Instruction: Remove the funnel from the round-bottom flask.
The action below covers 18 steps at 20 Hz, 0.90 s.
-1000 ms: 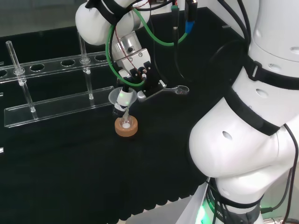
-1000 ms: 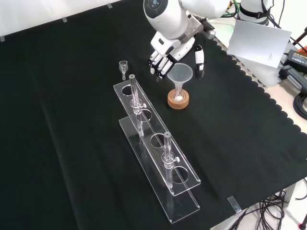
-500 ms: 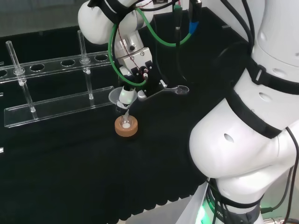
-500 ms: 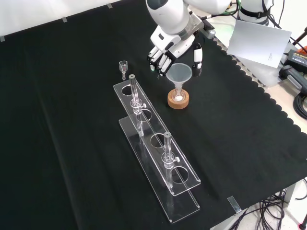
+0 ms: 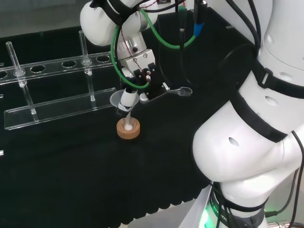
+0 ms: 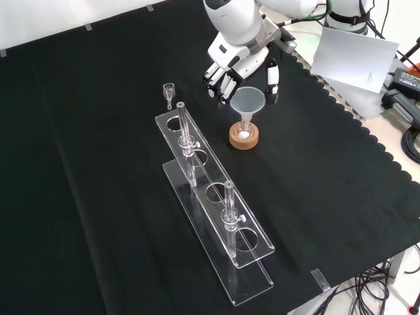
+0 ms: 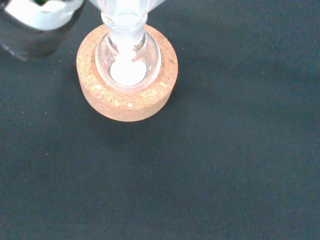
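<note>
no readable text, labels or numbers (anywhere)

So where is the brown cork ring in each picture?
Head view: the cork ring sits left of the middle, just below the hand, in front of the clear rack.
Front view: the ring is right of the middle near the top, under the funnel.
Wrist view: the ring is large and close, with the flask in it.
Shared landmark: the funnel.
</note>
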Each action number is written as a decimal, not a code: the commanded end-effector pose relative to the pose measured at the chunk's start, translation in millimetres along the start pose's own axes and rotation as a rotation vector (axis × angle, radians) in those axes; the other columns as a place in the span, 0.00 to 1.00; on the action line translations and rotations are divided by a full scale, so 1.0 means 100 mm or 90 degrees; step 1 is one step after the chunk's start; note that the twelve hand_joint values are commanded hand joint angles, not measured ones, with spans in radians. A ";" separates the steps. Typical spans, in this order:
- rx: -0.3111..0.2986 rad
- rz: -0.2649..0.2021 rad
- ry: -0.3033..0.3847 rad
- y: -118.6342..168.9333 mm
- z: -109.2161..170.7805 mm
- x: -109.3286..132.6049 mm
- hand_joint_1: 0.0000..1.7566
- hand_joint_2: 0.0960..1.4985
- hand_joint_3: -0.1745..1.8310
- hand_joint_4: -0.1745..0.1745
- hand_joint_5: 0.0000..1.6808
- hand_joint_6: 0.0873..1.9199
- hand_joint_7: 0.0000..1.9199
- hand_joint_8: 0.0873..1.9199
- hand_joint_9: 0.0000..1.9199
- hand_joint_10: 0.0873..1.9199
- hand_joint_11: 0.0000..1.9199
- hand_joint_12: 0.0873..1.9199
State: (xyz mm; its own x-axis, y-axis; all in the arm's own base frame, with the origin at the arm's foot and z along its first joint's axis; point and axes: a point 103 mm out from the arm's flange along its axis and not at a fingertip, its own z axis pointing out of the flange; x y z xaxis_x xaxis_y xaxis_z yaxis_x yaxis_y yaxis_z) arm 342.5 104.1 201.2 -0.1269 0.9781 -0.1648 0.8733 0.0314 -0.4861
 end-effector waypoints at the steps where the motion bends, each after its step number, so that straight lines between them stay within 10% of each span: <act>1: -0.005 0.000 0.000 0.00 0.00 0.01 0.47 0.41 0.11 0.45 0.37 0.00 0.39 0.21 0.09 0.46 0.00 0.68; 18: -0.061 0.003 0.011 0.02 -0.15 0.00 0.49 0.40 0.15 0.58 0.46 0.00 0.51 0.15 0.20 0.33 0.00 0.71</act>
State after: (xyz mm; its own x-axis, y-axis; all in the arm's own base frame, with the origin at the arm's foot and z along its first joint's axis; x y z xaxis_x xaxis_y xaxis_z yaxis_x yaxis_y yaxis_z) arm 348.6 107.6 210.3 -0.1133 0.9810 -0.1575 0.9132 0.0403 -0.4056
